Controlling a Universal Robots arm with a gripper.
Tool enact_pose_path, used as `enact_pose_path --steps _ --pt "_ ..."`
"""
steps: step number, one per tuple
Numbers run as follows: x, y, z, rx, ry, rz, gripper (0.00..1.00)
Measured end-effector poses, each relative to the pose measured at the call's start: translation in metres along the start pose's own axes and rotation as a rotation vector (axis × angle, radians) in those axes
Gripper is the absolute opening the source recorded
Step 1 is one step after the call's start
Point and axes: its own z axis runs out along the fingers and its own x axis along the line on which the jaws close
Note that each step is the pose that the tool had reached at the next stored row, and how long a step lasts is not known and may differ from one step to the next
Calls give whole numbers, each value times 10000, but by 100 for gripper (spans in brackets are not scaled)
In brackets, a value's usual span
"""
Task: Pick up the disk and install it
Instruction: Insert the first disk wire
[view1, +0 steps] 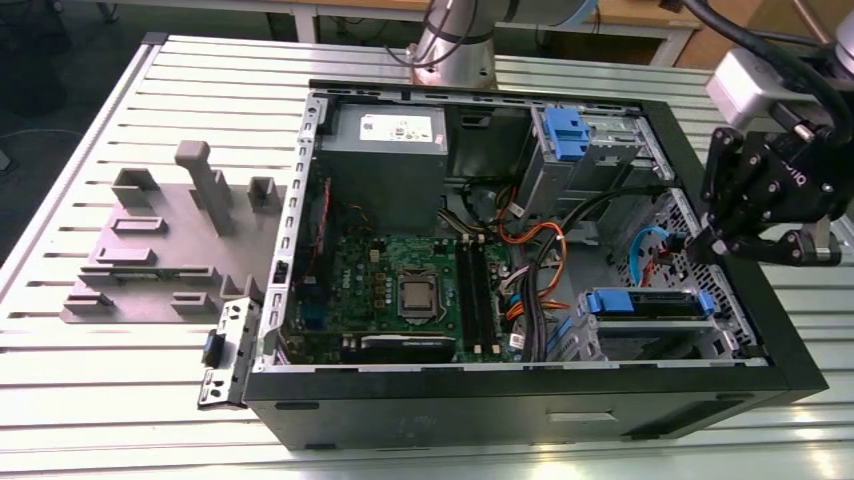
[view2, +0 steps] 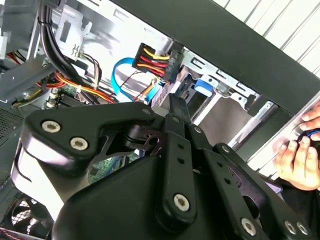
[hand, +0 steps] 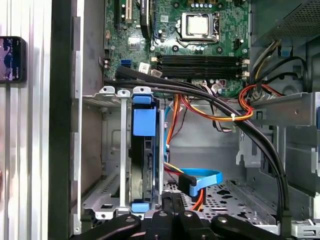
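Above the edge of the open computer case on the exterior view's right, the gripper hangs over the drive cage, and it holds nothing; its fingers are closed. Just beside it, inside the case, the disk stands on its edge in the cage slot, with its blue rails at both ends and a blue tab toward the camera. In the exterior view the disk shows as a blue strip on top of the cage. A blue cable and orange wires lie near the disk. Further in the case is the motherboard, and the power supply sits in the far corner. A grey fixture rests on the table on the exterior view's left. A hand holds something blue outside the case in the second wrist view.
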Motion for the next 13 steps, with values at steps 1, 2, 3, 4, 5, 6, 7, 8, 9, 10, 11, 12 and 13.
enact_pose_path --steps 1,2,3,4,5,6,7,8,9,10,11,12,13 --pt "-8 -2 2 0 3 -7 11" --pt "-16 -2 3 0 14 -14 11" --pt "-24 -3 5 0 25 -23 11" --pt "-31 -3 6 0 36 -34 11" --pt "-40 -4 6 -2 54 -40 11" --pt "-52 -6 7 -11 96 -42 11" --pt "-65 -7 7 -12 160 -41 11" --pt "-76 -7 7 -12 230 -39 11" --pt "-88 -8 7 -12 313 -37 11" --pt "-98 -9 8 -11 402 -37 11" --pt "-102 -10 7 -11 492 -37 11" --pt "-103 -11 8 -10 530 -50 11" --pt "-103 -12 8 -10 539 -84 11"
